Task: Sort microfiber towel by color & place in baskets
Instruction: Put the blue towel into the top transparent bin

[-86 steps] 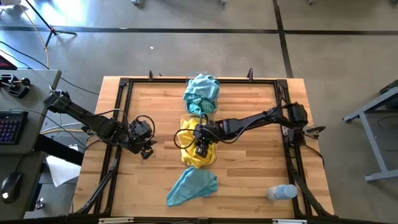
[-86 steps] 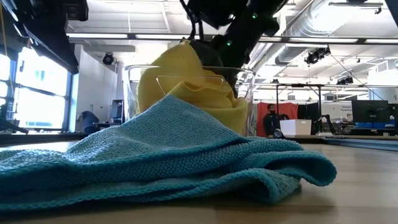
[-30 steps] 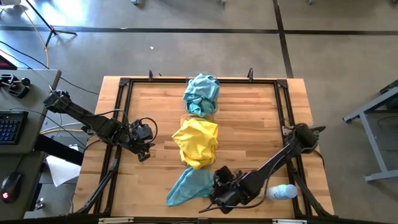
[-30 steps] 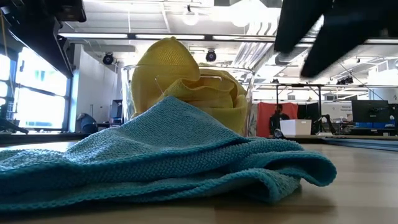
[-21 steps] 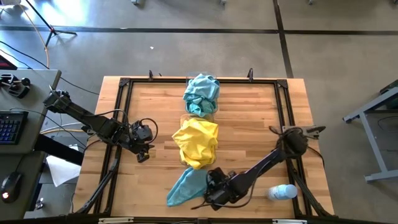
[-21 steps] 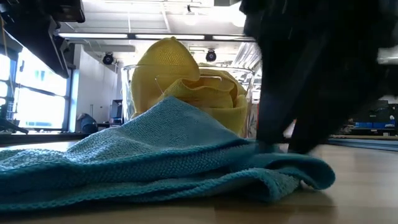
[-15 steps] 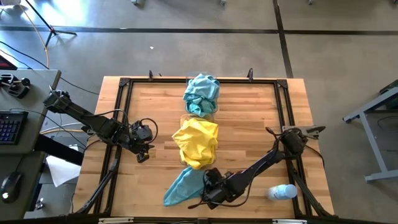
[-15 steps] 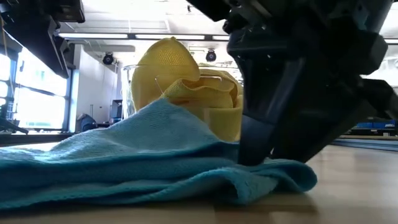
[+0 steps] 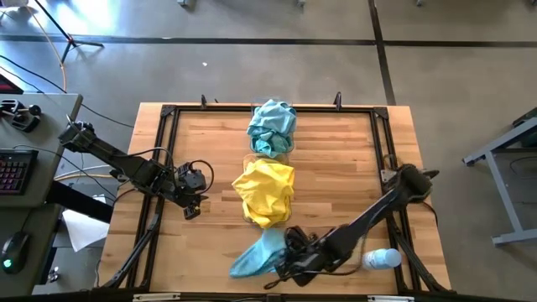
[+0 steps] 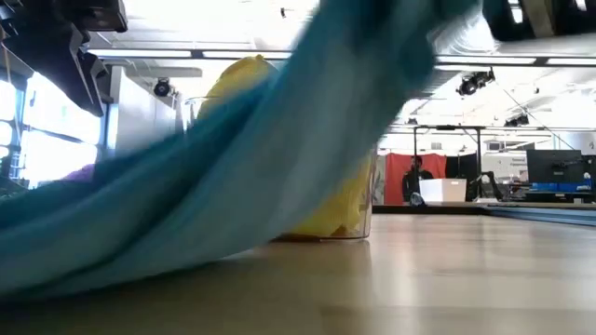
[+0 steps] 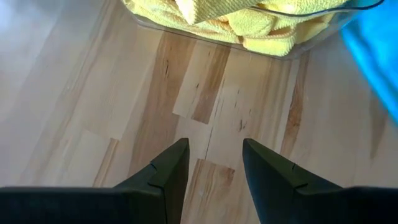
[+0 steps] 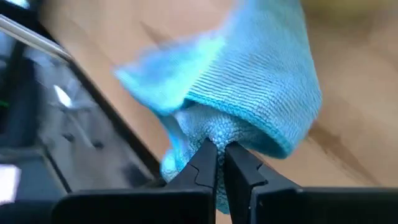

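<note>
One teal-blue microfiber towel (image 9: 254, 257) lies near the table's near edge, its right end raised. My right gripper (image 9: 288, 250) is shut on that end. The low view shows the towel (image 10: 279, 140) slanting from the upper right down to the table at the left. Behind it a clear basket (image 10: 361, 216) holds yellow towels (image 9: 267, 193). Farther back, a second basket holds teal towels (image 9: 273, 126). My left gripper (image 9: 191, 206) hovers open above bare wood, left of the yellow basket. My right gripper pinches a bunched fold (image 12: 210, 132) at the towel's right end between its two fingertips, several layers together. The fingers slant down from the table's right side. That end is lifted off the wood, while the towel's left end (image 10: 65, 256) rests on the table.
A clear plastic bottle (image 9: 382, 258) lies on its side near the front right corner. Black frame rails (image 9: 161, 168) run along the table's edges. Open wood lies left and right of the two baskets in the table's middle.
My right gripper has gone toward the towel's right end, come down on it, shut on it and risen a little. The towel's right end has lifted off the table and the cloth has bunched narrower; its left end has stayed on the wood.
</note>
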`<state>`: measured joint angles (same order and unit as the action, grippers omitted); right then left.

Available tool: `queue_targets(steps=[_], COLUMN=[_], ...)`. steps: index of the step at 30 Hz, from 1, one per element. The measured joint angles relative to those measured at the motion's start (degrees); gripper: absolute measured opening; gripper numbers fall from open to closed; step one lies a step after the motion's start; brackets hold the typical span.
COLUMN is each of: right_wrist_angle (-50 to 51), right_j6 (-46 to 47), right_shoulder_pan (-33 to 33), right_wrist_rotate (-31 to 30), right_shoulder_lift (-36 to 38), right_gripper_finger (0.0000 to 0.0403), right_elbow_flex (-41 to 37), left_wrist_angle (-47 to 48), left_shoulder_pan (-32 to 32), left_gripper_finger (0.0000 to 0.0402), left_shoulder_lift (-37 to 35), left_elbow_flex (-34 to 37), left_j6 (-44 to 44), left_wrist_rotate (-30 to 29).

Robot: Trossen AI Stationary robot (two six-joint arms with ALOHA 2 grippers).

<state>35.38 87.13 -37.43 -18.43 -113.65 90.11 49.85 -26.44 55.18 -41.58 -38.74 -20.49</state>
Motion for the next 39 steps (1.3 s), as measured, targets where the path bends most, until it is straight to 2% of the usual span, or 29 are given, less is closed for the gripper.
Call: queue_targets(steps=[4, 10, 16, 26, 30, 35, 39], right_wrist_angle=[1.27, 3.13, 3.20, 3.14, 2.70, -0.53, 0.46], right_j6=[-1.00, -10.91, -26.95, -55.48, -63.51, -68.57, -67.73], right_shoulder_pan=[-2.54, -2.98, 3.39, 23.65, 33.22, 43.91, 48.70], right_wrist_rotate=[-10.53, -23.61, -25.48, -17.62, -10.06, 1.66, 3.84], right_shoulder_lift=[6.19, 14.21, 21.31, 30.80, 32.14, 32.00, 31.90], right_gripper_finger=[0.0007, 0.0004, 0.0002, 0.0001, 0.0001, 0.0001, 0.0000], right_elbow_flex=[0.07, 0.08, 0.09, 0.11, 0.13, 0.13, 0.13], left_wrist_angle=[0.01, -0.02, -0.24, -0.21, -0.16, -0.07, -0.07], left_shoulder_pan=[0.03, 0.99, 3.38, 8.41, 10.56, 14.57, 18.81], left_gripper_finger=[0.0140, 0.0140, 0.0140, 0.0140, 0.0140, 0.0140, 0.0140], left_shoulder_lift=[0.00, 0.00, 0.00, -0.02, -0.02, 0.00, 0.00], left_elbow_flex=[0.00, 0.00, -0.01, -0.01, 0.00, 0.00, -0.02], left_j6=[1.00, 3.29, 5.49, 6.00, 6.01, 7.37, 8.51], left_wrist_rotate=[-0.14, -1.64, -1.73, -1.81, -1.79, -1.79, -1.79])
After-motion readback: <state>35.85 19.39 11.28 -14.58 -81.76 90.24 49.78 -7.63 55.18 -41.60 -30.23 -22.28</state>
